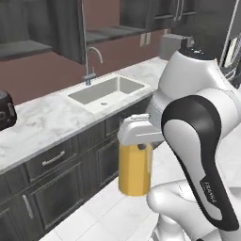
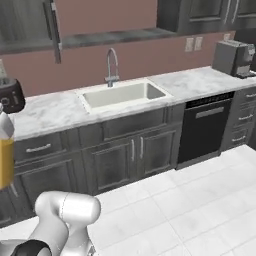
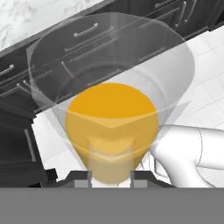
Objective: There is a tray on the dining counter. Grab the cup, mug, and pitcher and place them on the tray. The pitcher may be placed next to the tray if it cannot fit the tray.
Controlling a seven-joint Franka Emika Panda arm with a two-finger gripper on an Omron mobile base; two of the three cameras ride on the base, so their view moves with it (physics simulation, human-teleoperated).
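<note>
In the centre of the left base view you see the tall clear glass cylindrical pitcher (image 1: 135, 164), amber-orange for most of its height with a clear rim band, hanging in the air above the white tiled floor (image 1: 108, 214), just left of the white Franka arm (image 1: 197, 141) that fills the right side of that frame. Your two-finger gripper (image 3: 110, 175) sits at the bottom centre of the hand view, its two small dark fingertips (image 3: 81, 178) pressed to either side of the pitcher, so the claw is pinching the pitcher and carrying it clear of any surface. That hand view looks straight along the pitcher from its rim, the orange body in the middle of the frame and the clear rim spreading wide toward the top. At the far left edge of the right base view you catch a narrow strip of the same orange pitcher. Behind it, across the upper half of both base views, runs the white marble worktop (image 2: 55, 112) over dark grey cabinet fronts (image 2: 125, 150), with a pale inset sink (image 2: 125, 95) and a curved chrome tap (image 2: 112, 65); the pitcher is well apart from that worktop.
</note>
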